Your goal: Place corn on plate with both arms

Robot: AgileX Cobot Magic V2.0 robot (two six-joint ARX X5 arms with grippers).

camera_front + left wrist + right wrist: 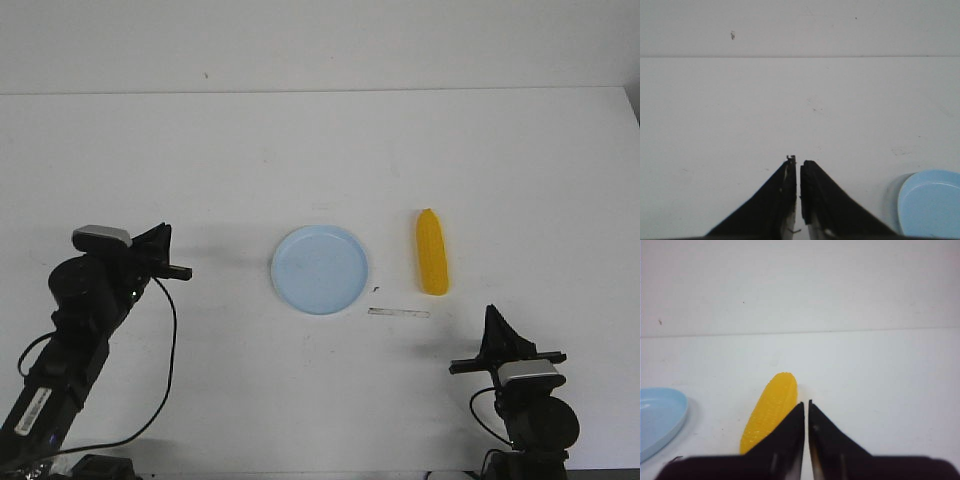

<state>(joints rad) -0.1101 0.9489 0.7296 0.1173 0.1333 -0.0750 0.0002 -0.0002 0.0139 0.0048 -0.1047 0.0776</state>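
Not yet begun: corn (432, 252) lying on surface (320, 150) right of empty plate (320, 269), both jaws clenched on nothing; next, opening right gripper (492, 318) over corn.

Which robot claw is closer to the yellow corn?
The right gripper. It sits just behind the corn, whose cob shows in its wrist view. The left gripper is on the other side of the blue plate, farther off.
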